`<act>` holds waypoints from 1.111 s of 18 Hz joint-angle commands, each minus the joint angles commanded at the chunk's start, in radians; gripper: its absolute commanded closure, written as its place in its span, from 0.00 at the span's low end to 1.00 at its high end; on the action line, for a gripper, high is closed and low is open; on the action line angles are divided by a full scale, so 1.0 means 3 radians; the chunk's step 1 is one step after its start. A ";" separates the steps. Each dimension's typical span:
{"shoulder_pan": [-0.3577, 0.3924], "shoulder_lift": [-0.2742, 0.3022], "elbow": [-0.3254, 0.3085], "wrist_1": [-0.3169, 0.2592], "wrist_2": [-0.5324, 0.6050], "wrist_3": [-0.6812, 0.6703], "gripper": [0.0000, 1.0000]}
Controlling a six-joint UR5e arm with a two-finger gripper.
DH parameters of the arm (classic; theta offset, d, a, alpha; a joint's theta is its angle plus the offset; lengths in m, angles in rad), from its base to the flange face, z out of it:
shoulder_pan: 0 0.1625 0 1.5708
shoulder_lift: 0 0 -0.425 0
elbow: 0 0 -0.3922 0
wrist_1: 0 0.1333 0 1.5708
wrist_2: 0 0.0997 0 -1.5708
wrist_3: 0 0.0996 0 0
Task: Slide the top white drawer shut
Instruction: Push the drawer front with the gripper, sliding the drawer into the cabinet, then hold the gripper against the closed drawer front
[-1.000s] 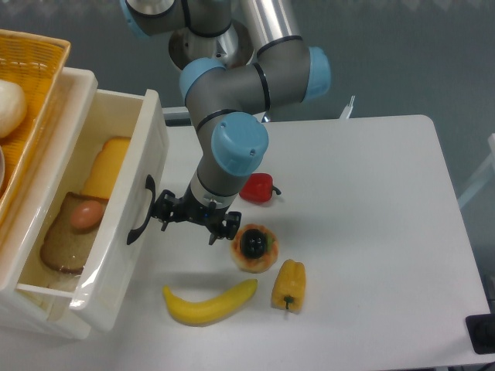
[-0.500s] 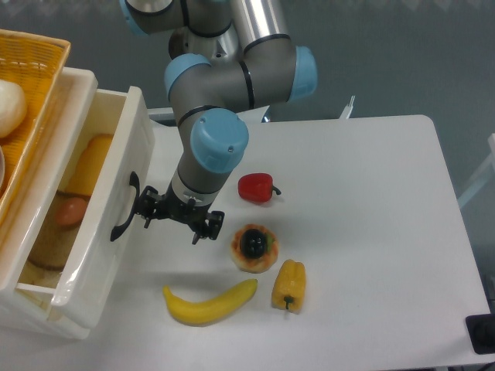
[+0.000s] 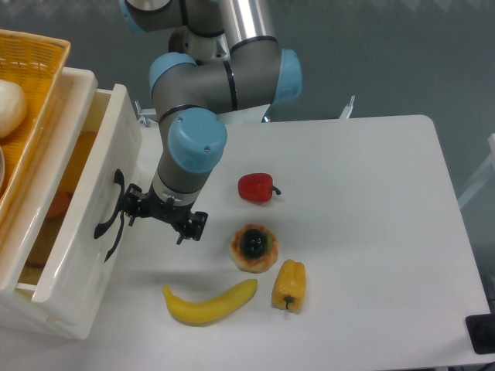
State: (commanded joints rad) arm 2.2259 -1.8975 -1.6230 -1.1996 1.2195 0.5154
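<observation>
Your claw (image 3: 158, 217) sits against the drawer (image 3: 87, 202) front by its handle (image 3: 110, 212), fingers spread and gripping nothing. You see the drawer pushed further in than a second ago, only a sliver open, so keep pushing left

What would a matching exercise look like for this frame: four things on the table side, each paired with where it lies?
Things:
1. glossy white top drawer
2. yellow curved banana
3. small red bell pepper
4. yellow bell pepper

Places:
A. right of the banana's tip
B. farthest back of the foods
C. partly open, at the left edge
D. nearest the table's front edge

Pairs: 1-C, 2-D, 3-B, 4-A
</observation>
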 joint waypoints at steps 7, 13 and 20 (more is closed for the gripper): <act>-0.0062 0.0000 0.0046 0.0010 0.0005 0.0005 0.00; -0.0072 -0.0005 0.0051 0.0015 0.0005 0.0005 0.00; -0.0097 -0.0005 0.0046 0.0015 0.0005 0.0005 0.00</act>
State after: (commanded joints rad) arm 2.1967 -1.8991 -1.6091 -1.1950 1.2210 0.5170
